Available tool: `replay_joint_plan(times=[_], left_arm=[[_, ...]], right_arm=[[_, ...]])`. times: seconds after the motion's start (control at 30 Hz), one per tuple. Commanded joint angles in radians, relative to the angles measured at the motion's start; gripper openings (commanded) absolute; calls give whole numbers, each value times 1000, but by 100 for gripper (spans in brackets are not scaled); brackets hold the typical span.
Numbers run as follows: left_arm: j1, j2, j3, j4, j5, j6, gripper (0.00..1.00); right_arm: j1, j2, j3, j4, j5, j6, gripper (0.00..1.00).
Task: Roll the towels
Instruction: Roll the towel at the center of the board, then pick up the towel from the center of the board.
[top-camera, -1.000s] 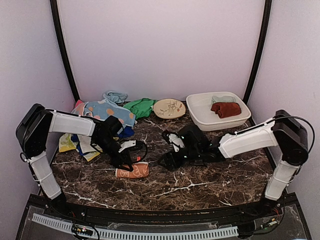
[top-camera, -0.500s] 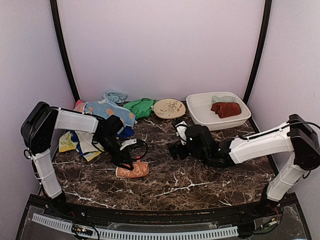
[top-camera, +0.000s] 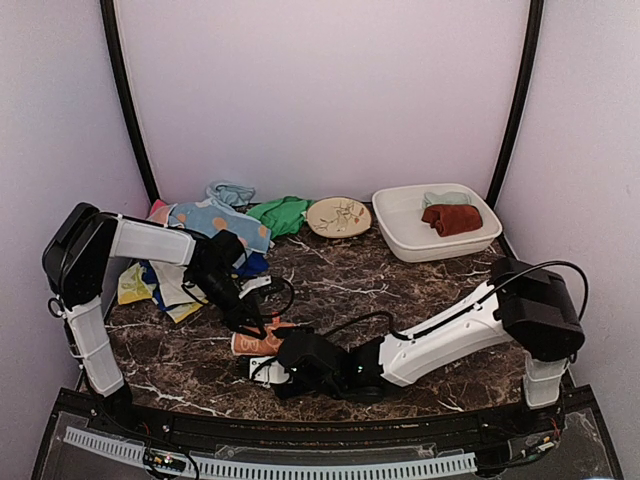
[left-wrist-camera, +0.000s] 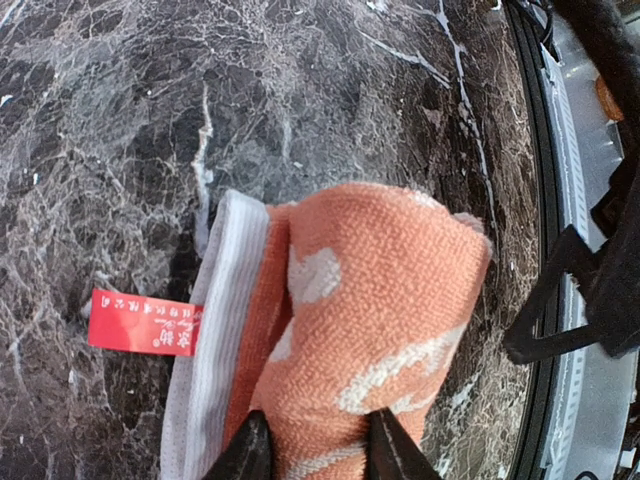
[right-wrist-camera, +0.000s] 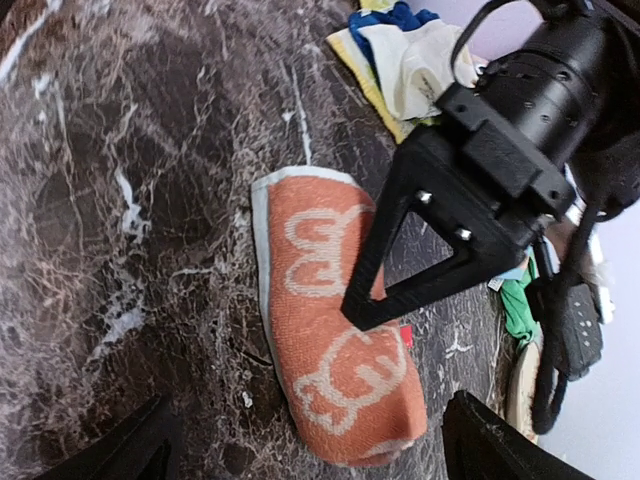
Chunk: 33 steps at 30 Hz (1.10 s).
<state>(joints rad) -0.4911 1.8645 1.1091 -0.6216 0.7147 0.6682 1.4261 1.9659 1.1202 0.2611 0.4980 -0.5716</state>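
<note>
Two jaws of the left gripper (left-wrist-camera: 310, 450) pinch the middle of the rolled orange towel (left-wrist-camera: 370, 330), which lies on the marble table (left-wrist-camera: 120, 120). The right gripper (right-wrist-camera: 315, 445) hovers beside it, spread wide and empty. Judged step: securing the roll. The next move calls for a grasp across it that prevents unrolling.

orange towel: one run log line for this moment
orange towel: rolled, on table | left gripper: shut on its middle | right gripper: open, low beside it
</note>
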Motion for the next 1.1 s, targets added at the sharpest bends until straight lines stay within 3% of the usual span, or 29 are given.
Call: replay_joint_plan(times=[0.0,0.23,0.43,0.63,0.83,1.07], left_arm=[[22,41,-10,-37,-92,-15,33],[22,53,3,-54,-80,-14,33],[23,60,8,-85,-49,-6,32],[36,61,22,-133,33,-9,33],[42,62,26,-167,115,13,35],[53,98,40,-198,155,49,35]], right_arm=[[-7,81,73,39,42,-143,90],[-38,212,199,3,96,-180,84],[-78,224,189,-11,122,-138,80],[-111,210,160,-28,79,-95,75],[-127,250,218,-103,37,-57,68],[-135,318,301,-196,-37,-42,66]])
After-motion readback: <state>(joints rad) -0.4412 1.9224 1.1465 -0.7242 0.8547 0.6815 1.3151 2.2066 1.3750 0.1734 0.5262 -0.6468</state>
